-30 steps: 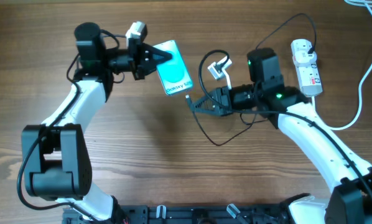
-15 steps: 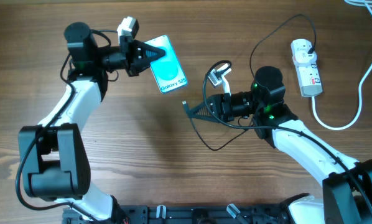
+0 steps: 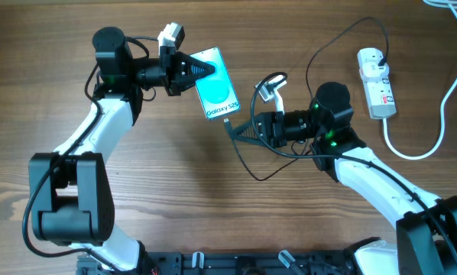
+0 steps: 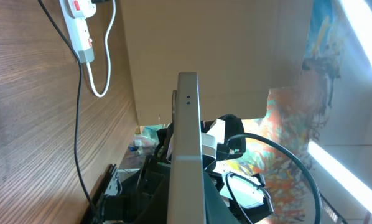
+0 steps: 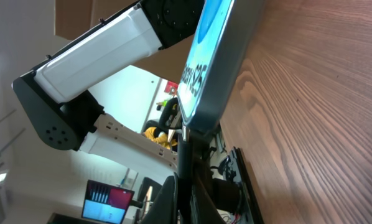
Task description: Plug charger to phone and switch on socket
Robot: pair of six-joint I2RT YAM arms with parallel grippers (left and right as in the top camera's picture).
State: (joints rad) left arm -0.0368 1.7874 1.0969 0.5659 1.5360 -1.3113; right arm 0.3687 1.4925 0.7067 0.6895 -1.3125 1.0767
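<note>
Two arms meet near the middle of the counter (image 3: 175, 191) (wood-grained, seen from overhead). The left gripper (image 3: 201, 71), reaching in from 9 o'clock, pinches the phone (image 3: 219, 88) by its left long edge, near the upper end. The phone's cyan screen faces up, with its long axis running from 11 to 5 o'clock and the "Galaxy S25" text at the 5 o'clock end. In the left wrist view the phone appears edge-on as a thin grey bar.

The right gripper (image 3: 233, 128), at 5 o'clock of the phone, is pressed together on the connector end of the charger (image 3: 343, 34). In the right wrist view the metal tip is right at the phone's lower short edge, but it is not fully seated. The charger's thin black cable loops toward 6 o'clock, then climbs toward 1 o'clock to its black plug in the far end of the socket (image 3: 376, 84).

The socket lies at 2 o'clock of the view, well apart from both grippers. Its thick white cord (image 3: 442, 114) curves away at 3 o'clock. The switch position cannot be read.
</note>
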